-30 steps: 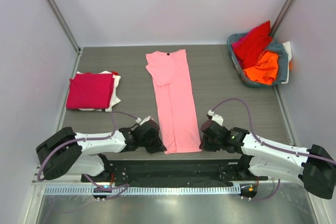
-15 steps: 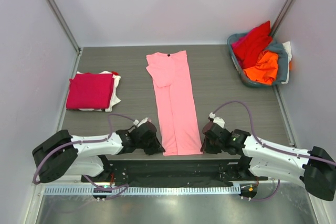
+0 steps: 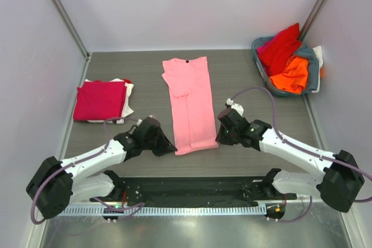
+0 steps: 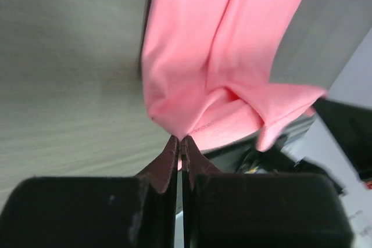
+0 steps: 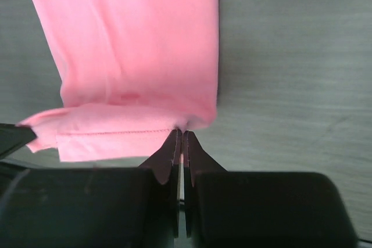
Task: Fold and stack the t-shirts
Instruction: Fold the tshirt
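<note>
Left arm [image 3: 99, 158]: low, angled inward; left fingers [image 4: 165, 169] clamp pink t-shirt [image 3: 189, 105] hem.
Right arm [image 3: 290, 149]: mirrored; right fingers [image 5: 165, 161] pinch hem.

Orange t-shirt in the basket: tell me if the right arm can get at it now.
Probably not yet: the right end effector is shut on a near corner of the pink t-shirt. Otherwise the orange t-shirt lies uncovered atop the basket, nothing between.

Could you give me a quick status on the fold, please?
Left gripper and right gripper both shut on pink t-shirt, at near hem corners. Hem curled over, rest lying flat. Nothing in the way; folded stack left, basket far right.
</note>
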`<state>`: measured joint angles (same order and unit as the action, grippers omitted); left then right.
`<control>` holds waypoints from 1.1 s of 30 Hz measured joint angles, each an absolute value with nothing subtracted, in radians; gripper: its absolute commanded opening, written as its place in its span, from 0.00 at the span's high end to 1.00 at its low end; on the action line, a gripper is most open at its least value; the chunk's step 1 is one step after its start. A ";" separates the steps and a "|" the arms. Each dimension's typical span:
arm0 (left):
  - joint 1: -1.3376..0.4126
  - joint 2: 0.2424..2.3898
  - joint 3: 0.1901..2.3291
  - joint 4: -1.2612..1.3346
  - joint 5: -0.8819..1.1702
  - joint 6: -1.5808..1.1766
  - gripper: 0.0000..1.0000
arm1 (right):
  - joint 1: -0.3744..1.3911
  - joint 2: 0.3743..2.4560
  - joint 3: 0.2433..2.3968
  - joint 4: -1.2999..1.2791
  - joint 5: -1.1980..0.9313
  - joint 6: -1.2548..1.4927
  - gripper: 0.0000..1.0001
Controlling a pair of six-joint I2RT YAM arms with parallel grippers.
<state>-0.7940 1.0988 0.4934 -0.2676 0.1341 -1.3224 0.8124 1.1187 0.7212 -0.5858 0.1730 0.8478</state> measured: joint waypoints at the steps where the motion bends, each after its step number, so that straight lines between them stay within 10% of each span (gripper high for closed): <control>1: -0.746 1.102 0.511 -0.276 0.141 -1.298 1.00 | 0.791 1.141 0.748 -0.584 0.173 0.830 0.99; 33: -0.330 1.779 1.223 -0.357 0.265 -1.032 1.00 | 0.400 1.848 1.421 -0.515 -0.011 0.572 0.99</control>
<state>-0.3298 1.7790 1.2232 -0.3569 0.2653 -1.0321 0.4000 1.8477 1.4208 -0.5152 -0.0109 0.5724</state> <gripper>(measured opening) 0.007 0.057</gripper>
